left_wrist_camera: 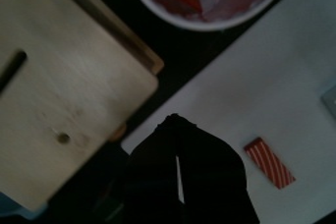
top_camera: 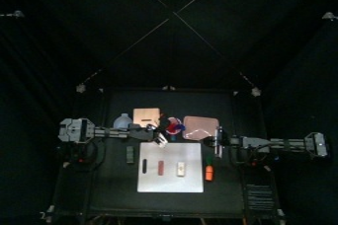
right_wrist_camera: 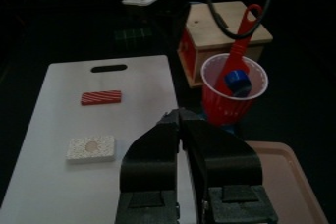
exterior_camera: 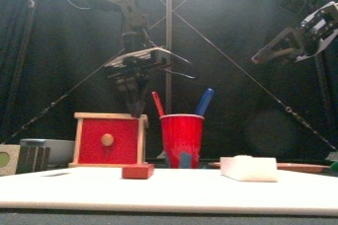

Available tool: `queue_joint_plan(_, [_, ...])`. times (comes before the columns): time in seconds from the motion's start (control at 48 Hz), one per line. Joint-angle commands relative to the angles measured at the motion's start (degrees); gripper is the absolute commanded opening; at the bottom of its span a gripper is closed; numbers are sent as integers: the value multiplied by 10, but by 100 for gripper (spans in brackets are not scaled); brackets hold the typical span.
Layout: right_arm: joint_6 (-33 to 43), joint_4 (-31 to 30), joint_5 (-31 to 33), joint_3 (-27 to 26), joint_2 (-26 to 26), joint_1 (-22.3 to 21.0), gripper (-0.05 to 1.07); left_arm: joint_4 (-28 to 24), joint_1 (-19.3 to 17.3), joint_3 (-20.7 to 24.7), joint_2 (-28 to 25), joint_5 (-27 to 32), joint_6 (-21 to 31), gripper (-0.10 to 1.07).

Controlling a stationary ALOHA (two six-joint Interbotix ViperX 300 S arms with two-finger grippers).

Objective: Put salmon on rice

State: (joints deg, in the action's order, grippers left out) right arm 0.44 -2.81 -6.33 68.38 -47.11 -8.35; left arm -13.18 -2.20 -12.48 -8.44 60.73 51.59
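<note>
The salmon [right_wrist_camera: 101, 97], a small reddish striped slice, lies flat on the white board [right_wrist_camera: 59, 184], apart from the rice [right_wrist_camera: 92, 147], a whitish lump on the same board. From above, the salmon [top_camera: 160, 169] lies left of the rice [top_camera: 181, 169]. My left gripper [left_wrist_camera: 175, 135] hovers shut and empty over the board's back edge, with the salmon [left_wrist_camera: 272, 161] a short way off. My right gripper [right_wrist_camera: 178, 130] is shut with nothing in it, raised over the board's right end. At table height the salmon [exterior_camera: 137, 171] and the rice [exterior_camera: 248, 168] stand well apart.
Behind the board stand a red cup [right_wrist_camera: 233, 85] holding a blue and a red utensil, a wooden box [exterior_camera: 110, 140] with a red face, and a pink tray [top_camera: 199, 127]. A brighter orange piece [top_camera: 209, 174] lies at the board's right.
</note>
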Motion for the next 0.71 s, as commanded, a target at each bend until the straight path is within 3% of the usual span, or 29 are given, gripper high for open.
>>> queue_joint_plan(0.0, [1,2,2,-9,2,-11,2,19,16,3,9,-3,38,33])
queue_joint_plan(0.125, [2,1,11,-8,2,-27,2,48,50,5,5,-23,120,58])
queue_joint_plan(0.354, [2,2,30,-7,2,-54,2,45,95,-4,-13,-37,279,96])
queue_joint_plan(0.438, [2,7,39,-6,2,-63,2,51,108,-4,-19,-47,313,103])
queue_joint_plan(0.688, [2,14,44,-5,2,-76,2,54,126,0,-46,-60,401,103])
